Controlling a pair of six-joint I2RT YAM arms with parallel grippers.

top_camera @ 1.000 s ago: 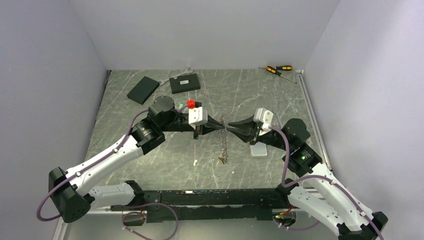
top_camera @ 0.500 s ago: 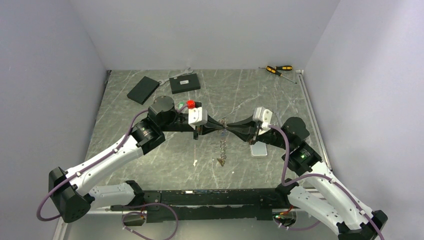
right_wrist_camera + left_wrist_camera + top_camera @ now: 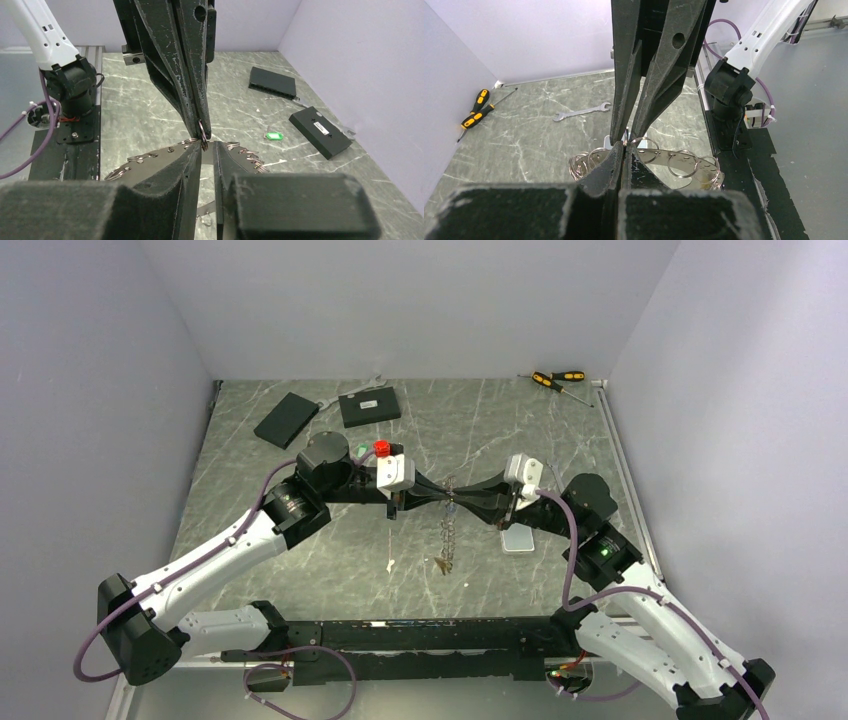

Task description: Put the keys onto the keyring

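Okay, over on the left a green key (image 3: 274, 135) lies on the table near the black boxes (image 3: 320, 131), well apart from the keyring (image 3: 443, 536). Left gripper (image 3: 446, 497) has its jaws pinched tight on a small ring at the keyring's rim, so the keyring hangs mid-table between both arms. Right gripper (image 3: 459, 501) meets it tip to tip with a thin gap between its fingers, and I can't tell if it's actually gripping anything.
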